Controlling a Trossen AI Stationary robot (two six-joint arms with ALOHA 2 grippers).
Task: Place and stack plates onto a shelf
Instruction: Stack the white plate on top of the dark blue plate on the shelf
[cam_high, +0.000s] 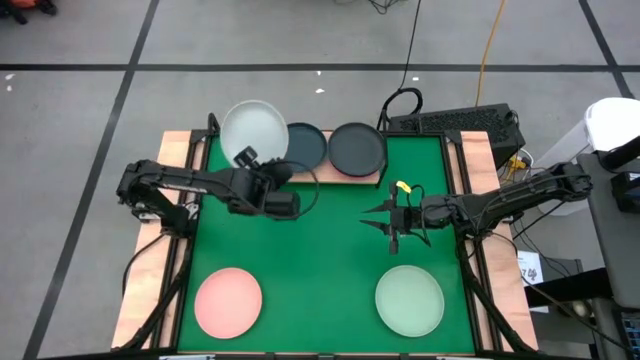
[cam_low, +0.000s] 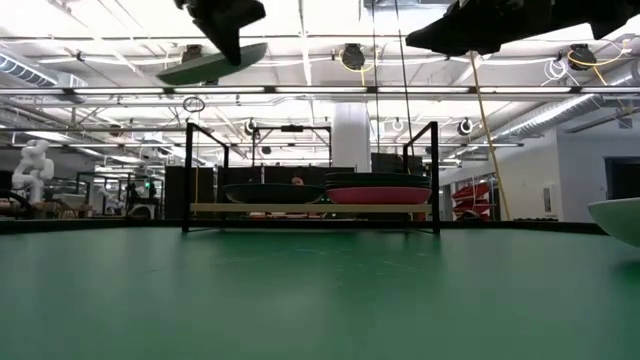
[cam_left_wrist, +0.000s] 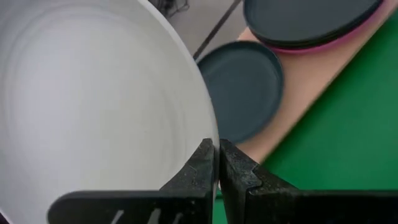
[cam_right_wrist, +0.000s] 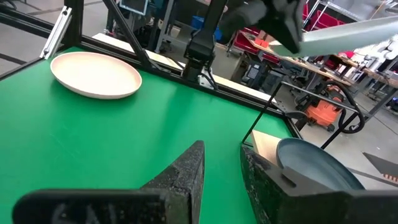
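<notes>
Green matting (cam_high: 320, 250) covers the table, and the shelf (cam_high: 372, 178) stands at its far edge, serving as the reference for all positions below.

Shelf contents: a dark grey-teal plate (cam_high: 305, 146) lies on the left half of the board. A black plate (cam_high: 357, 148) lies on the right half, stacked on a hot pink plate (cam_left_wrist: 323, 45) whose rim shows beneath it in the left wrist view.

Left gripper (cam_left_wrist: 217, 163): pinched shut on the rim of a whitish plate (cam_high: 254, 131). This plate is held raised in the air, tilted, just beside the left end of the shelf and partly over the dark grey-teal plate's edge.

Right gripper (cam_high: 392, 222): positioned in front of the right half of the shelf, above the matting. Its fingers (cam_right_wrist: 186, 174) stand a narrow gap apart and hold nothing.

Remaining plates on the matting: a pale pink plate (cam_high: 228, 301) lies well in front of the shelf toward the left. A mint green plate (cam_high: 409, 301) lies well in front of the shelf toward the right. Neither touches a gripper.
</notes>
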